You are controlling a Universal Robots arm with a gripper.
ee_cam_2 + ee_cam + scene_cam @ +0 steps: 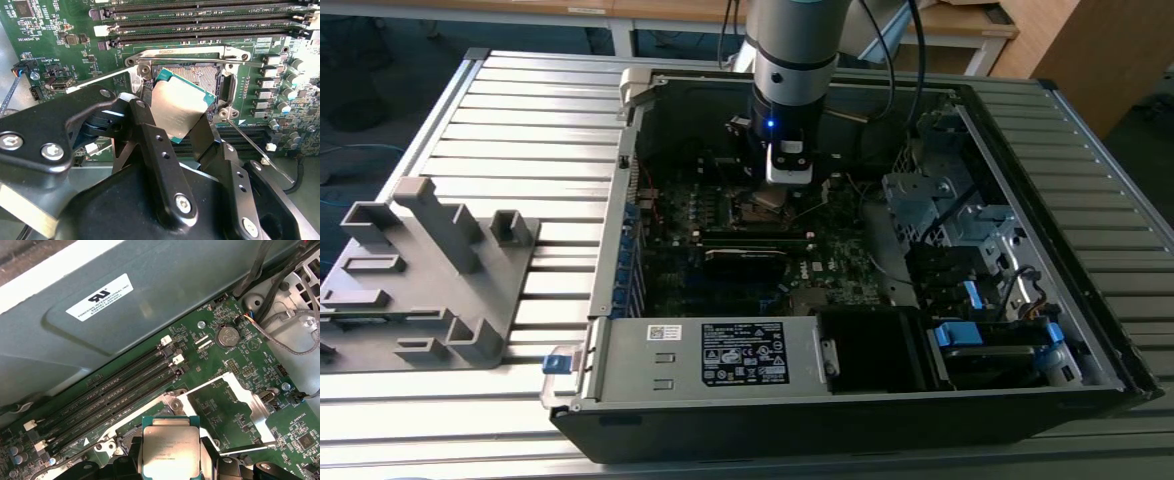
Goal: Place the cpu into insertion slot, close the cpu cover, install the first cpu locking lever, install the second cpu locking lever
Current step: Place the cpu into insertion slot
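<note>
Inside an open computer case (607, 300) lying on a slatted metal surface (520, 130), we see the arm (794, 40) reaching straight down to the motherboard (707, 215), which fills the floor of the case. A labelled power supply (720, 350) sits along the case's near wall, with blue-tabbed drive bays at the exterior view's right. In the second wrist view the end effector (175, 125) is clamped on the cpu (182, 100), one black finger (150, 140) on each of two opposite edges. The chip hangs tilted just above the insertion slot (205, 75), whose dark pin field shows past its raised edge; we cannot tell whether any corner touches. In the first wrist view the cpu cover (257, 415) stands swung open, away from the slot, green board showing through its window. A wire lever (257, 152) angles away from a corner of the slot's frame. Rows of memory slots (200, 22) run just beside the slot. A grey fixture (427, 270) rests on the surface outside the case.
</note>
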